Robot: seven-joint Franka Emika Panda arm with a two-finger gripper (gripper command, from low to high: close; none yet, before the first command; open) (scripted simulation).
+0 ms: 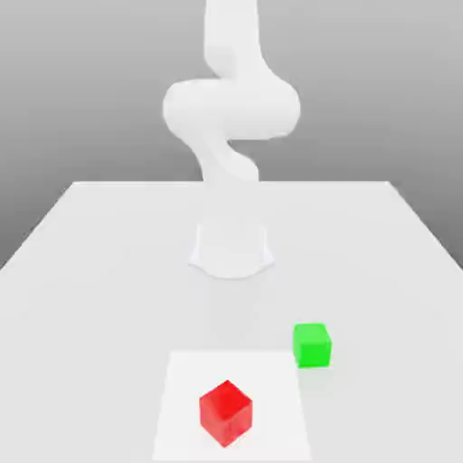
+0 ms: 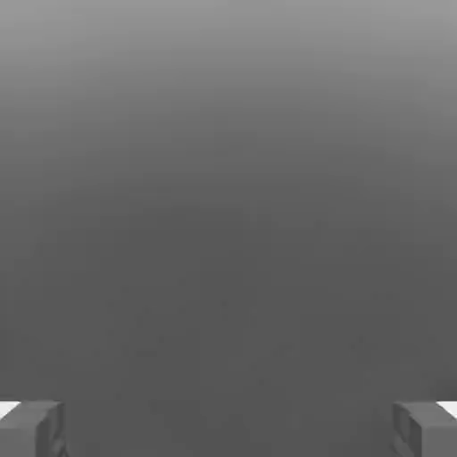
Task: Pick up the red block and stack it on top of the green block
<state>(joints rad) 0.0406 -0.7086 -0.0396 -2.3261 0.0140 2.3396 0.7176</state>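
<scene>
The red block (image 1: 225, 412) is a small glossy cube resting on a white square patch (image 1: 181, 380) near the front of the table. The green block (image 1: 312, 344) sits on the table just off that patch, a little farther back and toward the exterior view's right. The two cubes stand apart. In the hand view, my gripper (image 2: 228, 430) is open, its grey fingertips (image 2: 32, 428) spread wide with nothing between them and only plain grey background ahead.
The white arm (image 1: 231, 99) rises from its round base (image 1: 231, 249) at the middle of the pale table (image 1: 90, 253), behind both cubes. The table's back edge runs across behind the base.
</scene>
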